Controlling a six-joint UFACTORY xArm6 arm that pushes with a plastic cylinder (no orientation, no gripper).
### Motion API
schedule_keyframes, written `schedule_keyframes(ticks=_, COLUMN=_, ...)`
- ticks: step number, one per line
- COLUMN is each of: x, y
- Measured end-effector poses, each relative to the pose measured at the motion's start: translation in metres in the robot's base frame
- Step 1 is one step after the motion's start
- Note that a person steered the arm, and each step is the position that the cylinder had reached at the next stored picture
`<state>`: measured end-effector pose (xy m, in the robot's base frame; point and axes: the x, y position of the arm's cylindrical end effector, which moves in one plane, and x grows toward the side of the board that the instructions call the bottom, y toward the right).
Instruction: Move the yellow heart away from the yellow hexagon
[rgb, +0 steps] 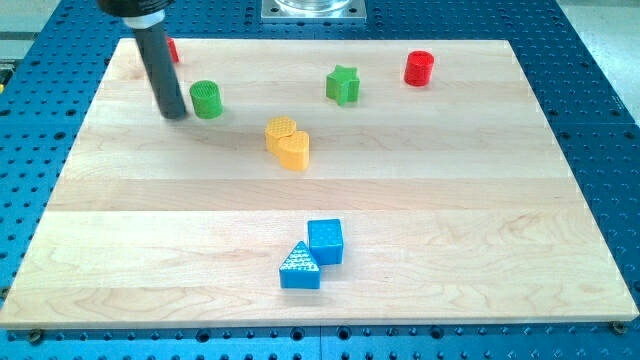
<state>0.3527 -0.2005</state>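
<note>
The yellow heart (293, 150) lies near the board's middle, touching the yellow hexagon (280, 130), which sits just above and to its left. My tip (174, 113) rests on the board at the upper left, right beside the left side of the green cylinder (206, 99). The tip is well to the left of both yellow blocks and apart from them.
A green star (343, 85) and a red cylinder (419, 68) lie at the top right. A red block (172, 50) is partly hidden behind the rod at top left. A blue cube (325, 241) and a blue triangle (299, 267) sit together near the bottom.
</note>
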Motion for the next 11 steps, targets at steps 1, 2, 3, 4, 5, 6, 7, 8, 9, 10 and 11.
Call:
schedule_keyframes(ticks=1, x=0.084, y=-0.015)
schedule_keyframes(ticks=2, x=0.146, y=0.044)
schedule_keyframes(ticks=3, x=0.152, y=0.103)
schedule_keyframes(ticks=4, x=0.139, y=0.11)
schedule_keyframes(ticks=5, x=0.131, y=0.143)
schedule_keyframes(ticks=6, x=0.117, y=0.146)
schedule_keyframes(ticks=7, x=0.09, y=0.157)
schedule_keyframes(ticks=8, x=0.069, y=0.204)
schedule_keyframes(ticks=9, x=0.072, y=0.236)
schedule_keyframes(ticks=10, x=0.059, y=0.249)
schedule_keyframes(ticks=11, x=0.026, y=0.248)
